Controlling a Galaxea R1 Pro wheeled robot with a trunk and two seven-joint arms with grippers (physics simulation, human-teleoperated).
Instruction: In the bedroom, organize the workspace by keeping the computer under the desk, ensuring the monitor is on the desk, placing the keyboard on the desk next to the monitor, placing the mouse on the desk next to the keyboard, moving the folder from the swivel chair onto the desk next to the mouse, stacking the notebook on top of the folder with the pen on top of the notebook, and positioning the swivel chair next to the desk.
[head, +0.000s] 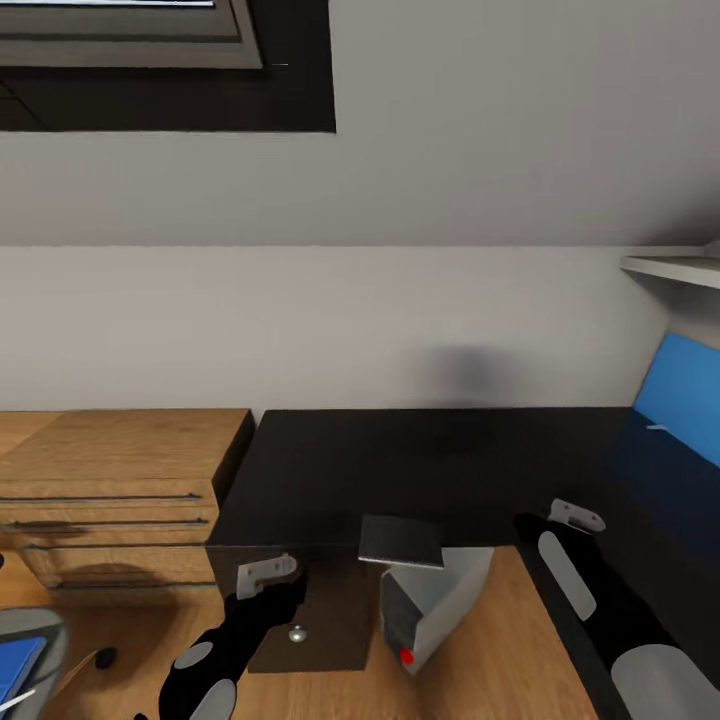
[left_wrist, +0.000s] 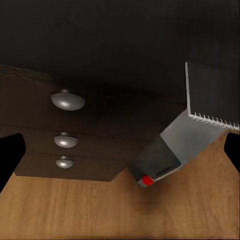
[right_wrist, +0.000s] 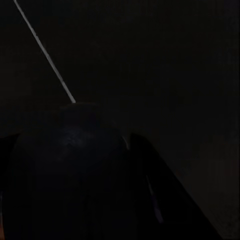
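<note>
Leaning computer (head: 430, 600) under desk (head: 420, 470), unlabelled

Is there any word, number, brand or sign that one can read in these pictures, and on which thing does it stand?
No readable text in any view.
The computer carries only a red dot, no letters.
The desk top and its drawer knobs are unmarked.
The blue folder shows no label.

Glossy black desk (head: 420, 465), blue folder (head: 685, 400)
</note>
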